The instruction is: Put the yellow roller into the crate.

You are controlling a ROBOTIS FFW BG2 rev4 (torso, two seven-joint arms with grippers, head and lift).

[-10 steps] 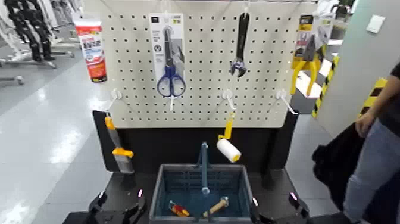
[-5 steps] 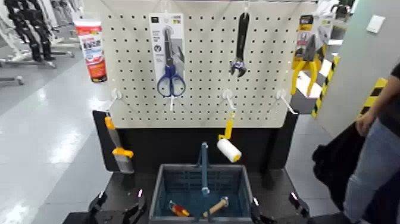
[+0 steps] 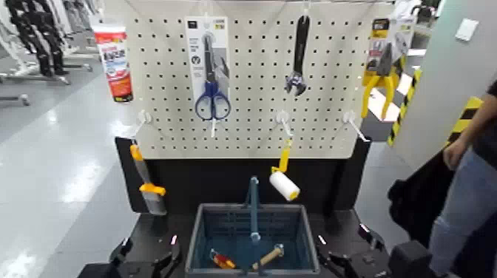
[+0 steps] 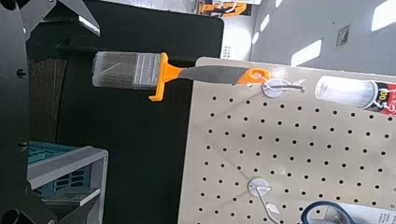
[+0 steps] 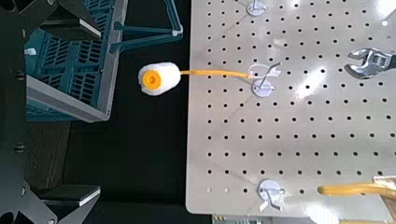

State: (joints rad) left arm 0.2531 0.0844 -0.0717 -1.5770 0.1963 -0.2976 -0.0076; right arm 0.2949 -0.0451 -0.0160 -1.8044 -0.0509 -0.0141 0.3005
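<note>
The yellow roller (image 3: 284,184) hangs from a pegboard hook by its yellow handle, white sleeve lowest, just above the back right corner of the crate (image 3: 197,244). The right wrist view shows the roller (image 5: 159,78) beside the crate (image 5: 75,65). The crate is dark blue-grey with an upright centre handle and stands on the black shelf below the board. My left gripper (image 3: 148,260) is low at the crate's left, open and empty. My right gripper (image 3: 347,262) is low at the crate's right, open and empty, well below the roller.
The crate holds a red-handled tool (image 3: 222,260) and a wooden-handled tool (image 3: 268,256). The pegboard carries scissors (image 3: 212,74), a wrench (image 3: 298,55), yellow pliers (image 3: 381,70), a tube (image 3: 113,63) and an orange-handled brush (image 3: 148,185). A person (image 3: 473,170) stands at the right.
My right arm has shifted a little and shows more at the lower right of the head view. The roller, the crate and my left arm have not moved.
</note>
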